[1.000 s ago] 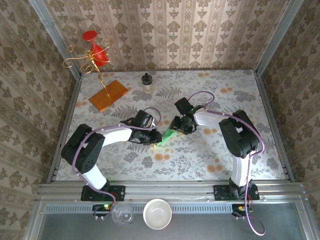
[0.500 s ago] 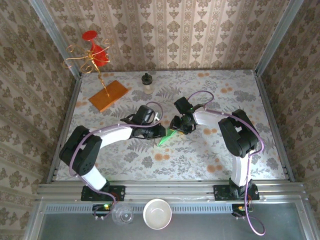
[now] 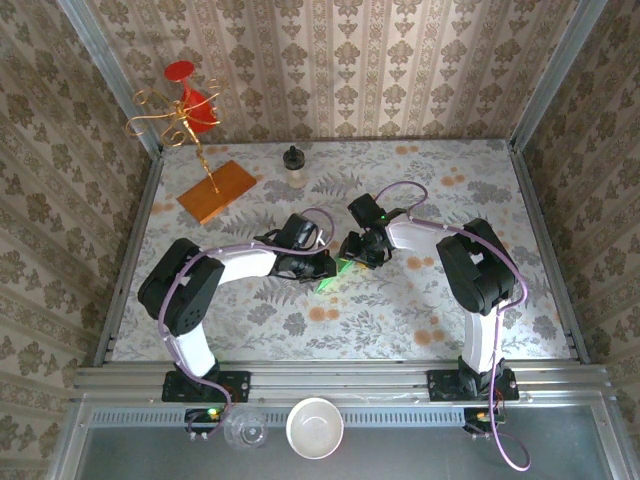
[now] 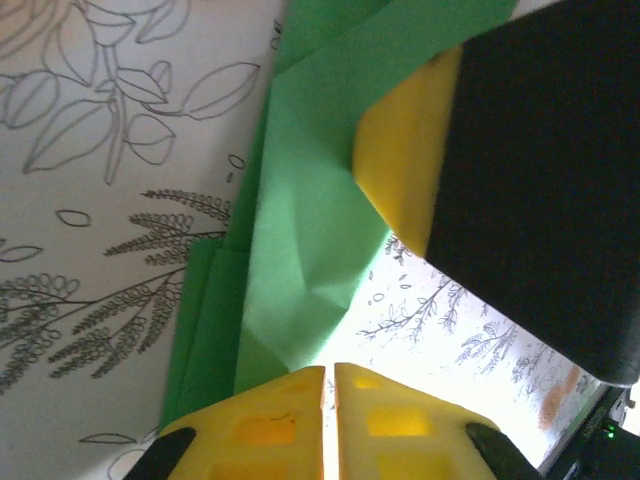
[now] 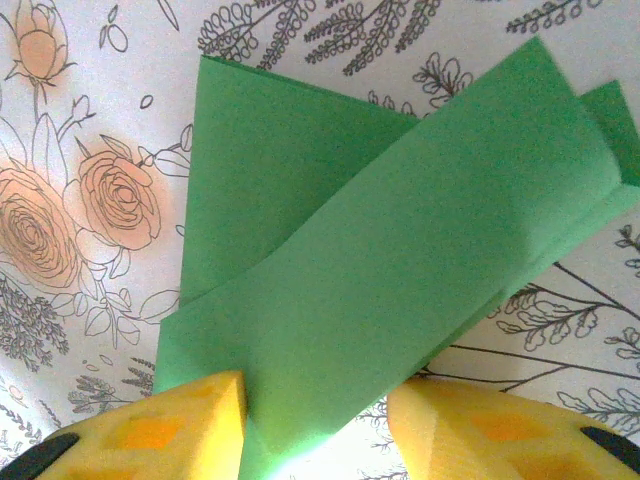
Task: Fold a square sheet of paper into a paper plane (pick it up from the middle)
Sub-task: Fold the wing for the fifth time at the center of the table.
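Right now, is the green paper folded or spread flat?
Folded. The green paper lies in overlapping layers with sharp creases, a long flap crossing a triangular one.

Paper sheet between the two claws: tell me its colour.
Bright green, plain and matte. The square sheet of paper shows best in the right wrist view.

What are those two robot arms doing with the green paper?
They are folding a paper plane. Both arms reach to the middle of the flowery table, where the green paper is already creased into a narrower, layered shape. The left gripper has its yellow fingers nearly shut beside one end of the paper, with nothing between them. The right gripper is open, with the paper running between its fingers. It does not look like a finished plane yet.
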You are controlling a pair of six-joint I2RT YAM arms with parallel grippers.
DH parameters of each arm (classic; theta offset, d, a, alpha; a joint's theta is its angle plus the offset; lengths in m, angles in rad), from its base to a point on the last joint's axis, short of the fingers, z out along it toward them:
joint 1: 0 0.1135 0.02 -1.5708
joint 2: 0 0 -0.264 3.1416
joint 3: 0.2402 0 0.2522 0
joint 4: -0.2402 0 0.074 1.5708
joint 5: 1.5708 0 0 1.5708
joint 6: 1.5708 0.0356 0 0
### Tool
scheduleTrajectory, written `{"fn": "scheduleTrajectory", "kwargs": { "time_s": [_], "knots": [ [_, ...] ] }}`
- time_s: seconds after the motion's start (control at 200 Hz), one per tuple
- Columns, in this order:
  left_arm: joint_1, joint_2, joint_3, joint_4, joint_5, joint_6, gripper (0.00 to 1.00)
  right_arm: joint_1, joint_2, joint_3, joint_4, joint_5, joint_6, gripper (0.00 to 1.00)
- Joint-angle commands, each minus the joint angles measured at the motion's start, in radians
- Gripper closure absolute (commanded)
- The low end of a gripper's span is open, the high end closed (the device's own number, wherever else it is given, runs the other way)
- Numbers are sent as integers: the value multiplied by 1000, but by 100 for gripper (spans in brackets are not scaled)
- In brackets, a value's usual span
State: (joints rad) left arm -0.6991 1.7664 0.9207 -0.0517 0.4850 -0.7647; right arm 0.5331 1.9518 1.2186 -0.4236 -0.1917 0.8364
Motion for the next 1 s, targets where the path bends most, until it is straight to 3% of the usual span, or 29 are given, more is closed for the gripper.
{"fn": "scheduleTrajectory", "kwargs": {
  "time_s": [0.0,0.995],
  "knots": [
    [12,16,18,-5,-12,0,88,11,150,-60,5,28,-5,52],
    [29,57,16,-31,-48,12,92,11,159,-67,-7,37,-4,55]
  ]
}}
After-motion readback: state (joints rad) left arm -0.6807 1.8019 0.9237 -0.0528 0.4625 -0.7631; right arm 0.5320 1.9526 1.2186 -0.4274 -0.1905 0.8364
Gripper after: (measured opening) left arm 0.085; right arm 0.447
